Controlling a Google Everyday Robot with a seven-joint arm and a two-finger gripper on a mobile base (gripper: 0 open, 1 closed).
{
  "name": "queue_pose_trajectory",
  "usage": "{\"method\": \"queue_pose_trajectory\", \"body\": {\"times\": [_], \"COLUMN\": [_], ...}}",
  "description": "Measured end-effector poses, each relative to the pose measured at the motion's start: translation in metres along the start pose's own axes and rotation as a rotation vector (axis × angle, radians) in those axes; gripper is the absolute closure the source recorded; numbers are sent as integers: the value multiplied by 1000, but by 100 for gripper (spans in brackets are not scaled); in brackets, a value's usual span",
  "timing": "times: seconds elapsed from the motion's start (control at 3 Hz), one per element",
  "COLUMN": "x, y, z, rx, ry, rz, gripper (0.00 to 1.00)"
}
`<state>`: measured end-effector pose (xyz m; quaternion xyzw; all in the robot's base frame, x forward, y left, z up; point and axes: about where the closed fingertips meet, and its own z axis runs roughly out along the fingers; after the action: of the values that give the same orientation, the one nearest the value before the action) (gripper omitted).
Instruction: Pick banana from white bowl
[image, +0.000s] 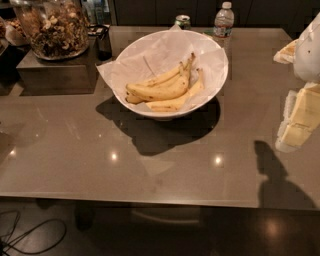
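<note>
The white bowl (131, 56) stands at the back middle of the brown table, lined with crinkled white paper. Several ripe yellow bananas lie in it, stems pointing up and right. One banana (157, 91) lies on top across the middle, with look-alikes behind it (165, 77) and in front of it (172, 103). My gripper (298, 120), pale and yellowish, hangs at the right edge of the view, above the table and well to the right of the bowl. It holds nothing that I can see.
A glass jar of nuts (52, 27) sits on a raised box (57, 70) at the back left. A water bottle (223, 20) and a can (183, 21) stand behind the bowl. The table's front edge (150, 200) runs across below, with cables (30, 235) on the floor.
</note>
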<state>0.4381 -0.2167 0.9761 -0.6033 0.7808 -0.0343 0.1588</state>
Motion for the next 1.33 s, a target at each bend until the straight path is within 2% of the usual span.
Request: {"method": "queue_pose_trajectory", "body": {"times": [0.33, 0.67, 1.33], "x": [0, -25, -111], "y": [0, -17, -68], "z": [0, 1, 11], "rx": [0, 2, -60], "ry": [0, -77, -307], "rz": [0, -24, -128], "gripper": [0, 0, 0]}}
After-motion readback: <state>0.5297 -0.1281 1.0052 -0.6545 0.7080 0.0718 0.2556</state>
